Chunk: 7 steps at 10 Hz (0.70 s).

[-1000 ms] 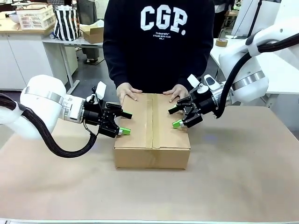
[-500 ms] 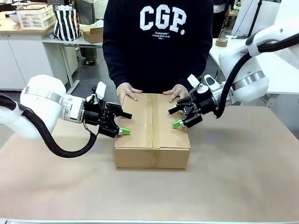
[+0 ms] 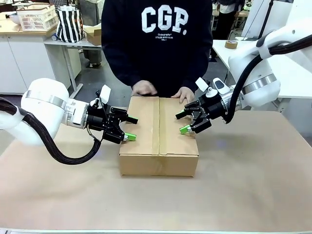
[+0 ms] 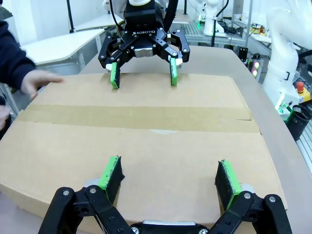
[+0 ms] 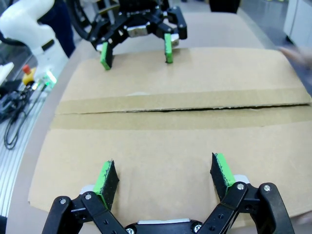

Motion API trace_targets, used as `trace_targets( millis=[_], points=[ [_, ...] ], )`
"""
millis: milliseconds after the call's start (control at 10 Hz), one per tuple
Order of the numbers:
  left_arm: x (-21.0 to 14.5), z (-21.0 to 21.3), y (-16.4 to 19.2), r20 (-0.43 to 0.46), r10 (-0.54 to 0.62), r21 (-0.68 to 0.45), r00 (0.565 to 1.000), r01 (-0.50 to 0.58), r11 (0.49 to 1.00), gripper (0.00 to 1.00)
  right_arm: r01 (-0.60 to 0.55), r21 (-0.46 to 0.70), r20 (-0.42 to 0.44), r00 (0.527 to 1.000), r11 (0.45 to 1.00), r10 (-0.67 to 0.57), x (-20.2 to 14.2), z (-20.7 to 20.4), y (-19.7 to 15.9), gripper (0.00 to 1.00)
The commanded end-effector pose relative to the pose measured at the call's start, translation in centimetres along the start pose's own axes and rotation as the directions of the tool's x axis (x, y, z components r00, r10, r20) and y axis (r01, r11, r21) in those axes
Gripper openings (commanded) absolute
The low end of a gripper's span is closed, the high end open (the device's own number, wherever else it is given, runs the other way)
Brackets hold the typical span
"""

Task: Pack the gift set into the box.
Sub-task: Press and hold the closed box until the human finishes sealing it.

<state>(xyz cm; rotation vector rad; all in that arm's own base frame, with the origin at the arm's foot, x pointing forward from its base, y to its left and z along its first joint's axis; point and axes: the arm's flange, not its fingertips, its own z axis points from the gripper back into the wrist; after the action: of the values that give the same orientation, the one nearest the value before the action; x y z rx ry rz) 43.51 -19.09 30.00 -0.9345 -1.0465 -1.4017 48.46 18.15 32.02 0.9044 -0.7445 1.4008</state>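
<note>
While box [image 3: 158,129] sits closed | left fingers [image 3: 129,137] spread wide | right fingers [image 3: 184,129] spread wide

Box [image 3: 142,141] on table [image 3: 243,187], left end effector [image 3: 131,128], right end effector [image 3: 182,123] flanking

Front view: a brown-paper-covered surface [image 3: 253,195] spanned the foreground. Behind it stood a person in a dark sweatshirt [image 3: 156,58] printed "CGP." in white. At far left, a white lattice basket [image 3: 36,17] sat on a counter above white cabinets [image 3: 19,63]. Beside it stood a black-and-white striped bag [image 3: 69,24], with a small brown carton [image 3: 93,34] just to its right. A tape roll [image 3: 231,44] lay on a white surface [image 3: 220,52] at right.

Right wrist view: a red-topped yellow button [image 5: 28,74] stood near loose black cables [image 5: 14,122].
</note>
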Motion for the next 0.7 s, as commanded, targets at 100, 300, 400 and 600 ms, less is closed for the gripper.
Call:
trace_targets(
  millis=[100, 300, 400, 600],
  points=[
    [-0.24, -0.01, -0.14, -0.002, -0.002, 0.000, 1.000, 0.002, 1.000, 1.00, 0.009, -0.002, -0.010, 1.000, 1.000, -0.009, -0.56, -0.13, 0.05, 1.00],
    [-0.24, -0.01, -0.14, -0.002, -0.002, 0.000, 1.000, 0.002, 1.000, 1.00, 0.009, -0.002, -0.010, 1.000, 1.000, -0.009, -0.56, -0.13, 0.05, 1.00],
    [-0.24, -0.01, -0.14, -0.002, -0.002, 0.000, 1.000, 0.002, 1.000, 1.00, 0.009, -0.002, -0.010, 1.000, 1.000, -0.009, -0.56, -0.13, 0.05, 1.00],
    [-0.24, -0.01, -0.14, -0.002, -0.002, 0.000, 1.000, 0.002, 1.000, 1.00, 0.009, -0.002, -0.010, 1.000, 1.000, -0.009, -0.56, -0.13, 0.05, 1.00]
  ],
)
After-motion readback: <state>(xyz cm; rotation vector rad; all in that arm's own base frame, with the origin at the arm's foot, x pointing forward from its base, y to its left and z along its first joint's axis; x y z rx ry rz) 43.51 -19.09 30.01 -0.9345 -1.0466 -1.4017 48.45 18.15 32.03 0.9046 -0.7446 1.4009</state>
